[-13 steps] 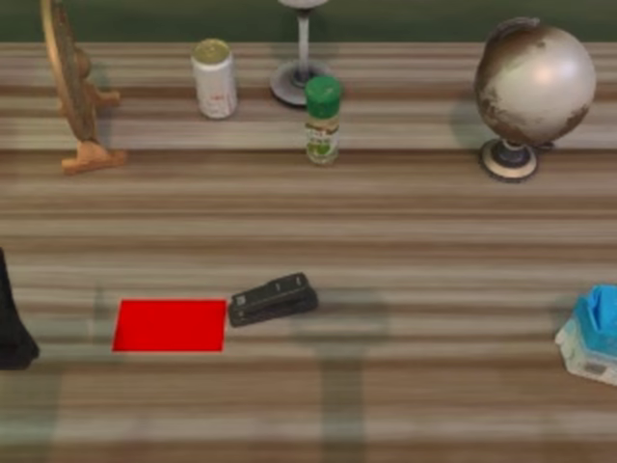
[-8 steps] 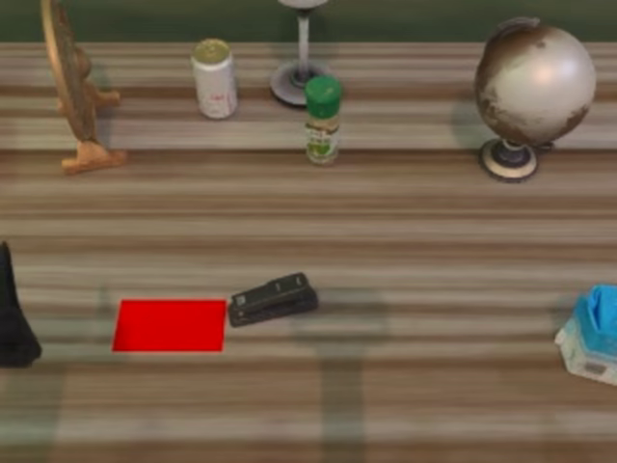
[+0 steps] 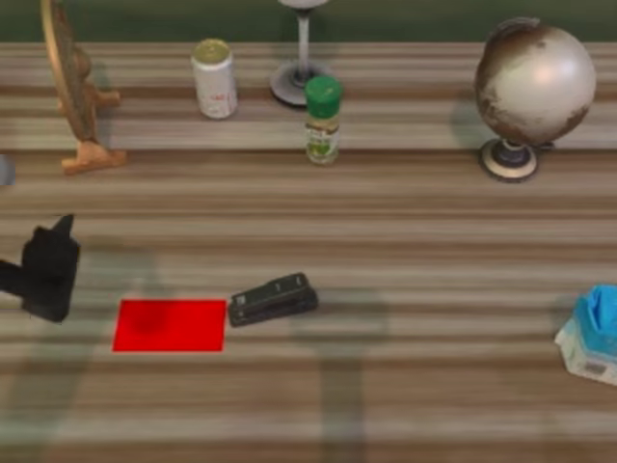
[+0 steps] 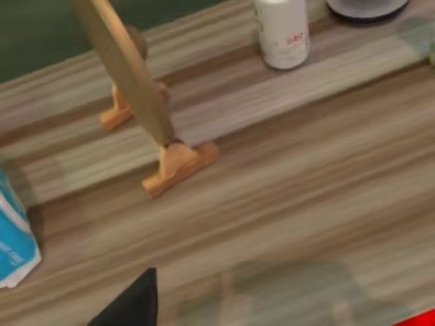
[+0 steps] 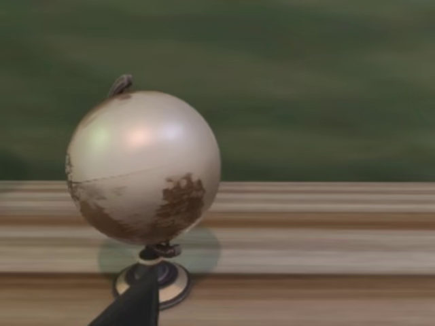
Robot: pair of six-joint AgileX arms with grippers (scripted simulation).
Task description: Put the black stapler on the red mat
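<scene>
Black stapler (image 3: 274,299) lies flat on the striped wooden table (image 3: 405,241), its left end just beside the right edge of the red mat (image 3: 170,325); whether the two touch cannot be told. Neither stapler nor mat has shifted since the earlier pictures, and the stapler is not on the mat.

What has changed is the left arm. A moment ago only a dark sliver of it showed at the table's left edge, level with the mat. Now the left gripper (image 3: 50,267) has come inward and up over the table, hanging to the upper left of the mat and well apart from the stapler. Its shadow now falls across the mat's left part, which was evenly bright before. Whether its fingers are spread or closed cannot be told; it holds nothing that shows. The left wrist view looks past one dark fingertip (image 4: 132,304) at the wooden stand (image 4: 146,109) and the white can (image 4: 282,30), with a corner of the mat at the frame's edge.

The right gripper does not show in the top view; its wrist camera faces the globe (image 5: 143,166), which stands at the table's far right, unchanged, with one dark fingertip (image 5: 132,307) of that gripper at the frame's edge.
</scene>
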